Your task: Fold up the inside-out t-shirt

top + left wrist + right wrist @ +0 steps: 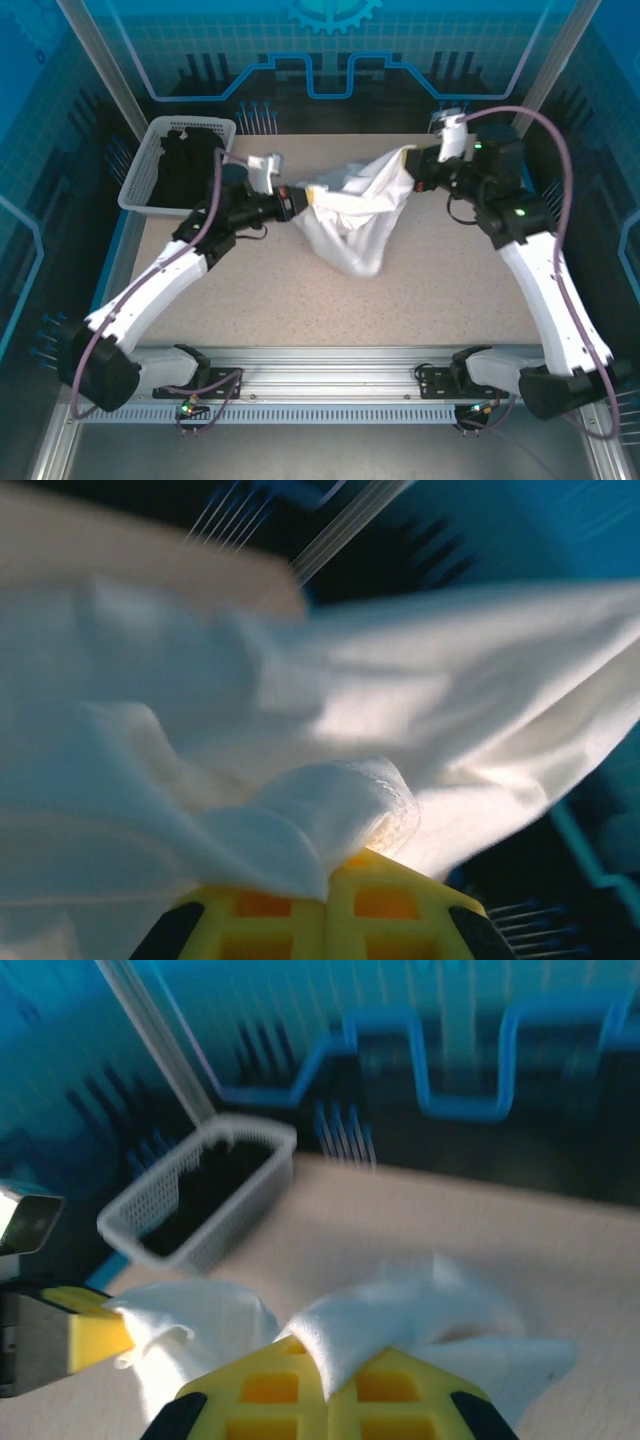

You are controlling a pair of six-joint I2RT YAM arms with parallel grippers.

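- Far left, at the back corner of the table [300, 310], we've got a white mesh basket [150, 178] with a black garment [190, 160] stuffed in it. It's right beside the left arm.
- Next over is the left gripper [292, 204], reaching in toward the middle of the table. In its own wrist view we can see the yellow fingers [400, 880] pinched together on a rolled hem of white cloth, so it's clamped on the shirt.
- In the middle, the inside-out t-shirt [352, 215] is strung between the two grippers. Its top edge is lifted off the tabletop, and the rest sags into a wrinkly, bunched point toward the near side. The lowest bit looks to us like it's touching the table, though we can't be sure.
- On the right, the right gripper [418, 168] sits a bit farther back than the left one and has the shirt's right-hand end. Its wrist view shows the yellow fingers [420, 1370] closed on a fold of white fabric, with more cloth bunched just past them.
- That same wrist view also catches a yellow finger of the left gripper with shirt cloth at its tip, and the basket behind it.
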